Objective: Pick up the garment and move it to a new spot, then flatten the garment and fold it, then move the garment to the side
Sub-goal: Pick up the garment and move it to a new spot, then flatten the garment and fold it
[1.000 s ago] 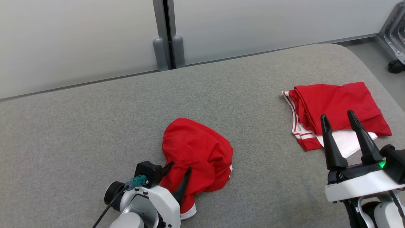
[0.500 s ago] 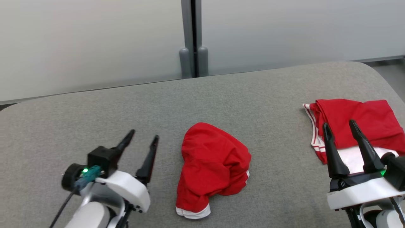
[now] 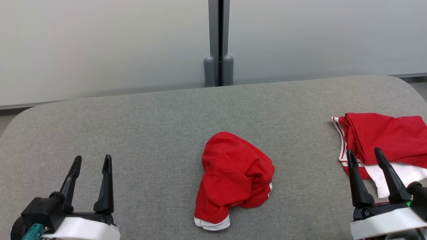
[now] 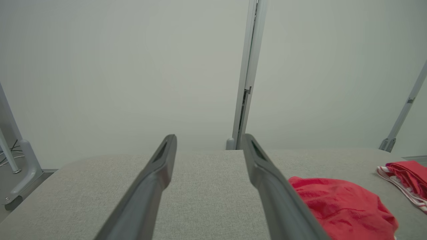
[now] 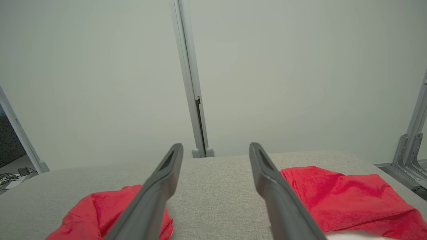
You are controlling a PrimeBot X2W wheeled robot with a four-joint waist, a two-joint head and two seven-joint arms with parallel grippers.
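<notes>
A crumpled red garment [image 3: 233, 178] with a white hem lies in a heap near the middle of the grey table [image 3: 150, 133]; it also shows at lower right in the left wrist view [image 4: 340, 206] and at lower left in the right wrist view [image 5: 96, 213]. My left gripper [image 3: 92, 159] stands open at the lower left, well clear of the heap, with nothing between its fingers [image 4: 156, 176]. My right gripper [image 3: 364, 153] is open at the lower right, empty, its fingers [image 5: 267, 180] above bare table.
A folded red garment with white stripes [image 3: 383, 140] lies at the table's right edge, just beyond my right gripper, seen too in the right wrist view [image 5: 347, 196]. A pale wall with a grey post [image 3: 218, 43] runs behind the table. A metal frame [image 5: 410, 153] stands at far right.
My left gripper let go of the crumpled garment, opened wide and drew back to the lower left. The camera turned left and rose. The right gripper stayed open.
</notes>
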